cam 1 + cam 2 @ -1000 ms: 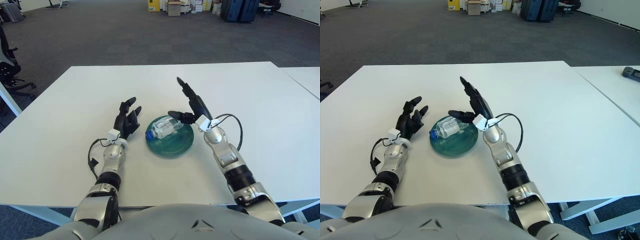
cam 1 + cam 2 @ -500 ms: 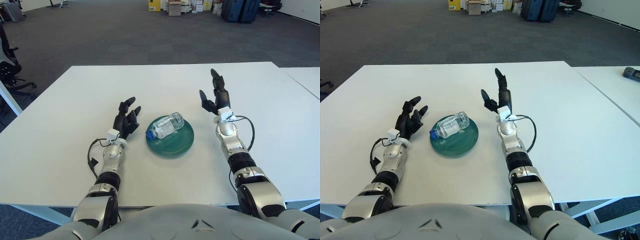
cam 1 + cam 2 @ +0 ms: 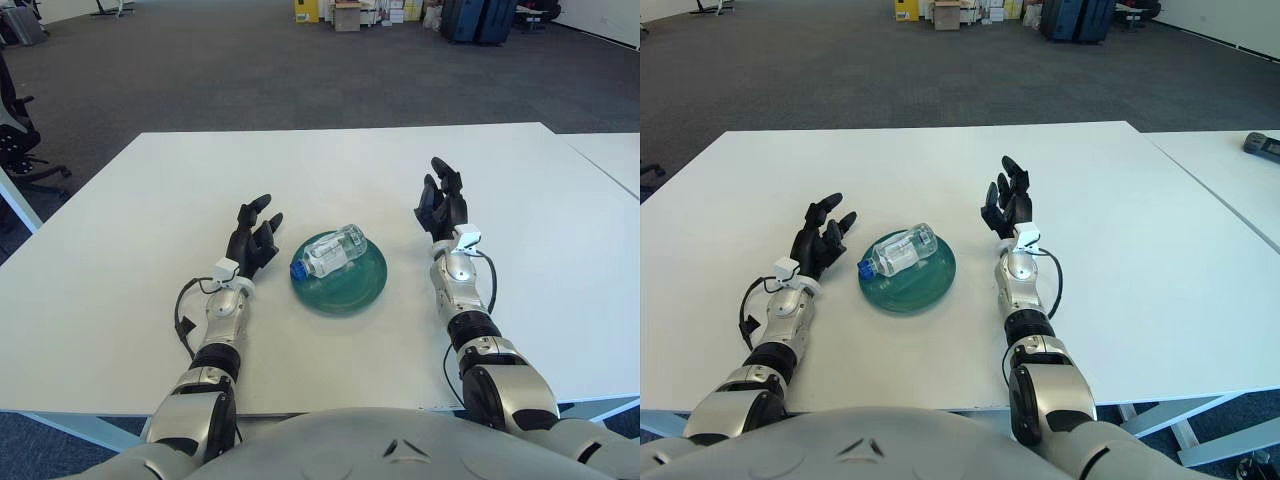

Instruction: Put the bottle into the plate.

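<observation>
A clear plastic bottle point(image 3: 332, 250) with a blue cap lies on its side in the round green plate point(image 3: 352, 287) near the middle of the white table point(image 3: 150, 190). My right hand point(image 3: 442, 205) stands to the right of the plate, apart from it, fingers spread and holding nothing. My left hand point(image 3: 254, 238) shows just left of the plate, fingers relaxed and empty.
A second white table point(image 3: 1240, 180) adjoins on the right, with a dark object point(image 3: 1262, 142) at its far edge. Beyond the table lies grey carpet with boxes and cases point(image 3: 400, 14) at the back, and an office chair point(image 3: 15, 130) at far left.
My right hand drew back from over the plate to the right and lowered toward the table, leaving the bottle lying in the plate. The left hand has not moved.
</observation>
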